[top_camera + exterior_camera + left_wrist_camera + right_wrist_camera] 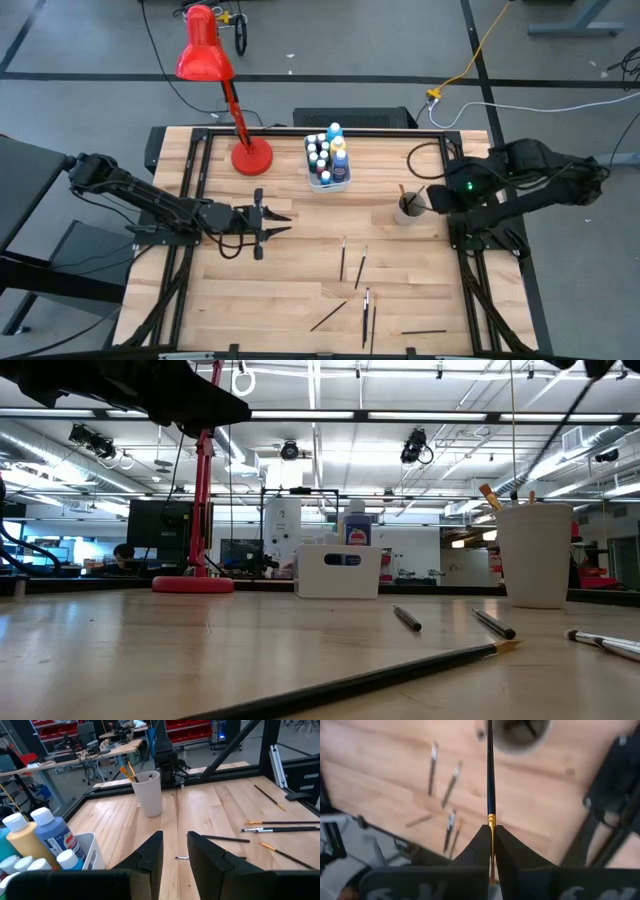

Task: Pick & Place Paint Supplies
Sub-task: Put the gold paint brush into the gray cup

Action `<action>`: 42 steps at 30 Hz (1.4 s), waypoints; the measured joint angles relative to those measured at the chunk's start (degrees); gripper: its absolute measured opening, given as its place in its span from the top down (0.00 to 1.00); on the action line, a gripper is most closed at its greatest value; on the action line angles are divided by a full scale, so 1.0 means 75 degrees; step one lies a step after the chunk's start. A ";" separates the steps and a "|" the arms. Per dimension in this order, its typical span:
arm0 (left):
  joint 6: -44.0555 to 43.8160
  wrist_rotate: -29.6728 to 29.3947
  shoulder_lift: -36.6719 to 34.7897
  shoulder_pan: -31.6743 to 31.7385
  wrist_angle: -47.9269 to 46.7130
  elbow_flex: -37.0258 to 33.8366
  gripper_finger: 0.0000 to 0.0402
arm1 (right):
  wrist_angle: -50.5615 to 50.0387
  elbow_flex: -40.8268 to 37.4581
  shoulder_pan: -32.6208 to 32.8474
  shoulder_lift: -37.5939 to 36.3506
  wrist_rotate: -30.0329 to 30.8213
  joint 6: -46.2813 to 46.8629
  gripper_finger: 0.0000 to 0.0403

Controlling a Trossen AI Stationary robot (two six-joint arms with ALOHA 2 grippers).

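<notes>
While loose brushes (343, 259) lie nearby, red lamp (205, 58) stands beside tub (342, 181).

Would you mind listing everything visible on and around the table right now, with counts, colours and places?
Desk lamp: one, red, base at the table's back left.
Tub: one, white, back centre, filled with white-capped paint bottles in blue, yellow and teal; exact count unclear.
Cup: one, white, right of centre, holding a few brushes.
Loose paintbrushes: about seven, thin with dark handles, scattered over the front centre and right.
Held paintbrush: one, dark handle with a gold ferrule, pointing towards the cup.
Left gripper: hovering left of centre, fingers parted, empty.
Right gripper: near the cup, shut on the held paintbrush.
</notes>
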 joint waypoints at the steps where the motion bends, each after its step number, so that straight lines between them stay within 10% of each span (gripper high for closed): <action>1: 0.0000 0.0000 0.0000 -0.0003 -0.0013 0.0000 0.76 | -0.0013 -0.0114 -0.0077 0.0002 -0.0249 -0.0002 0.98; 16: 0.0169 0.0000 0.0000 0.0000 0.0016 0.0000 0.76 | 0.0018 -0.1356 -0.0948 0.0108 0.0115 -0.1721 0.96; 28: 0.0230 0.0000 0.0000 -0.0001 0.0017 0.0000 0.76 | 0.0356 -0.2106 -0.1006 0.0332 0.0199 -0.3117 0.72; 42: -0.0567 -0.0140 0.0000 -0.0003 0.0108 0.0000 0.76 | 0.5281 -0.2103 -0.0173 0.0518 0.0783 -0.6676 0.68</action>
